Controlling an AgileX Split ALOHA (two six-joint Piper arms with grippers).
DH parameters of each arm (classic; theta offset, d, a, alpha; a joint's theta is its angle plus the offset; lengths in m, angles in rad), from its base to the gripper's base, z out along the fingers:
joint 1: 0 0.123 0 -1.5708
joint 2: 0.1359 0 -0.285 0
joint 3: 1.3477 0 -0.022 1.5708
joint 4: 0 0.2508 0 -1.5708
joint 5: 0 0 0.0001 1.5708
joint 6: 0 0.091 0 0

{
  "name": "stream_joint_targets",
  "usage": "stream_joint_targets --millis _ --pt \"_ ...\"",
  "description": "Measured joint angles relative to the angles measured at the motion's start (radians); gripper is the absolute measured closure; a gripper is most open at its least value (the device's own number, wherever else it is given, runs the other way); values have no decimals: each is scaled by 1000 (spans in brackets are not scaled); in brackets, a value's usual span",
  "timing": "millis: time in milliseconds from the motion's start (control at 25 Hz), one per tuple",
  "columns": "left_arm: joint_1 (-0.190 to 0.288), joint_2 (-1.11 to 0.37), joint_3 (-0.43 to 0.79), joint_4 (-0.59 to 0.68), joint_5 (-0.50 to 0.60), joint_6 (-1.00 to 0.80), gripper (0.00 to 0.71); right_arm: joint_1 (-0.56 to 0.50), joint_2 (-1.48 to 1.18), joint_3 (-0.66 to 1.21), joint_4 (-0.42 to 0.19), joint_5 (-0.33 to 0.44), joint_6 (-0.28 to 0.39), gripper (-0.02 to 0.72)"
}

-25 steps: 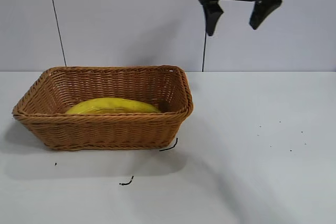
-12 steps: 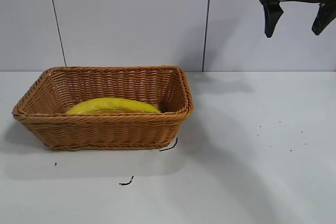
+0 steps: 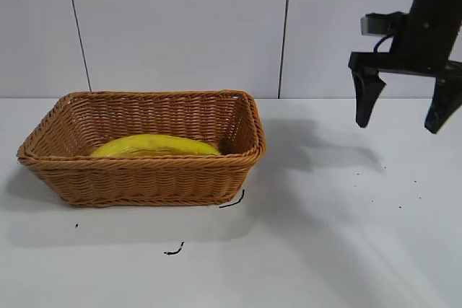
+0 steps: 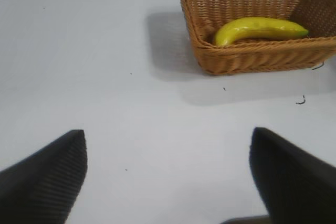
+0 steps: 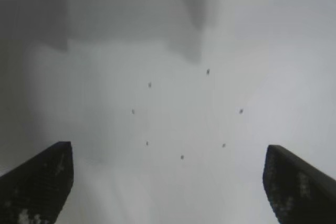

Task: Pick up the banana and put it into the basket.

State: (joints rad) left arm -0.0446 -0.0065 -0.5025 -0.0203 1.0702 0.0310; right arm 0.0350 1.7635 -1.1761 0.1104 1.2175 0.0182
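Banana [image 3: 154,145], one only, lies on the floor of the single wicker basket [image 3: 144,178] at the table's [image 3: 325,250] left. Well to its right, the right gripper [image 3: 404,112] hangs above the table with fingers spread wide, holding nothing. The left gripper [image 4: 168,171] is likewise spread and empty.

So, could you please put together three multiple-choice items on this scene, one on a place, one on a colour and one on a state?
1. Where does the banana lie?
A. On the table in front of the basket
B. Inside the basket
C. In the right gripper

2. What colour is the banana's body?
A. Brown
B. Red
C. Yellow

3. How is the right gripper?
A. Open and empty
B. Shut on the banana
C. Shut on the basket's rim

Answers:
1 B, the wicker walls surround it in the exterior and left wrist views.
2 C, it shows bright yellow.
3 A, its fingers stand apart above the table, holding nothing.
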Motion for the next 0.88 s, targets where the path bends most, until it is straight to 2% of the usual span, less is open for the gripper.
stream_joint_targets --millis 320,440,680,800,880 --pt "0 0 0 0 0 0 75 0 -537 298 -2 -7 3 33" --pt "0 0 0 0 0 0 75 0 -770 373 -3 -73 -7 33" --pt "0 0 0 0 0 0 75 0 -1208 533 -3 -176 -91 33" --pt "0 0 0 0 0 0 75 0 -1400 618 -4 -201 -134 33" --pt "0 0 0 0 0 0 75 0 -1506 663 -8 -191 -139 33"
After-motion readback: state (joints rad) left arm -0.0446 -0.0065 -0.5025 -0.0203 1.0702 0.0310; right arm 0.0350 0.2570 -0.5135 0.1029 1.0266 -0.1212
